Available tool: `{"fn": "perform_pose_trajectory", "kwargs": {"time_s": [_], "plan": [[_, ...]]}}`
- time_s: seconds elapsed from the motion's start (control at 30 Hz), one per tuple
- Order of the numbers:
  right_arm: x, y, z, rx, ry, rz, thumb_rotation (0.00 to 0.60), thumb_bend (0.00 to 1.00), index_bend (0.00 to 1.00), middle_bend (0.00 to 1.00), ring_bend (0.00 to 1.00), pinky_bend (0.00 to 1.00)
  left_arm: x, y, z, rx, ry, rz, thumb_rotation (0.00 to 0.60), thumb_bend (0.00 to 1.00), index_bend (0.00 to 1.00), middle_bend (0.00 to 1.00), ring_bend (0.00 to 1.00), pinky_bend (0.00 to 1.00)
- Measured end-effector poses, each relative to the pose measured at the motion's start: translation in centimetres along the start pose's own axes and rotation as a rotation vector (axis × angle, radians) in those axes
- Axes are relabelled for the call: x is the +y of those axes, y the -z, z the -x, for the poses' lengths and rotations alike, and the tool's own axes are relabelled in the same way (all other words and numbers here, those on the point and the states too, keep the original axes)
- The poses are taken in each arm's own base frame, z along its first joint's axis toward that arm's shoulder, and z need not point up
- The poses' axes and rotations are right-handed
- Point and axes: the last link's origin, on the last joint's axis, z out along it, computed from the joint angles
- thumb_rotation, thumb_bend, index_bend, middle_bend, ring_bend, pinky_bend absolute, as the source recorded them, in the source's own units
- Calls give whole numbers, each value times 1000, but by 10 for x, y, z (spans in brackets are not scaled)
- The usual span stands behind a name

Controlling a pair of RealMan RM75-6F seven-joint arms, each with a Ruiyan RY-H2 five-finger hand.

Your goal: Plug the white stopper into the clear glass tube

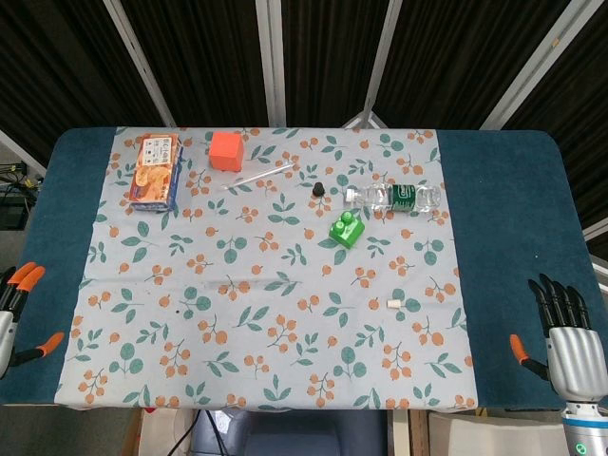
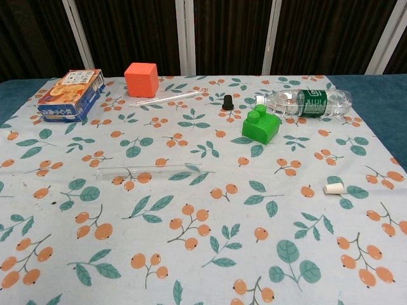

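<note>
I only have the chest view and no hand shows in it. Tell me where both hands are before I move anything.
Observer: The right hand is at the near right edge, over the blue table cover, with its fingers apart and holding nothing.
Operator: Now give me the left.
Observer: The left hand is at the near left edge, partly cut off by the frame. The fingers that show are apart and hold nothing.
Operator: Say which hand is closer to the stopper.
Observer: The white stopper lies on the cloth much nearer the right hand than the left.
</note>
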Motion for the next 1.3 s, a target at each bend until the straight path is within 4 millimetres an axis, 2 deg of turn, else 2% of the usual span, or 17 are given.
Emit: {"fn": "perform_pose_trajectory", "kwargs": {"time_s": [0.47, 0.63, 0.83, 1.0, 1.13, 1.3], "plan": [[5, -1, -3, -4, -13, 41, 600, 377, 0, 0, 0, 0, 3, -1, 4, -20, -13, 8, 600, 154, 93, 50, 0, 0], [5, -1, -3, -12, -22, 50, 600, 376, 0, 0, 0, 0, 13, -7, 4, -14, -27, 34, 600, 155, 126, 84, 0, 0], [6, -1, -1, -27, -43, 73, 600, 376, 0, 0, 0, 0, 39, -26, 6, -17, 1, 58, 600, 200, 179, 165, 0, 0], [6, -1, 0, -36, -56, 77, 600, 377, 0, 0, 0, 0, 67, -56, 16, -37, -3, 86, 600, 262, 246, 268, 0, 0], [6, -1, 1, -37, -64, 81, 600, 377, 0, 0, 0, 0, 91, -78, 29, -61, -13, 103, 600, 296, 287, 302, 0, 0], [8, -2, 1, -42, -78, 96, 600, 376, 0, 0, 0, 0, 125, -101, 55, -107, -13, 114, 600, 328, 341, 344, 15, 0]]}}
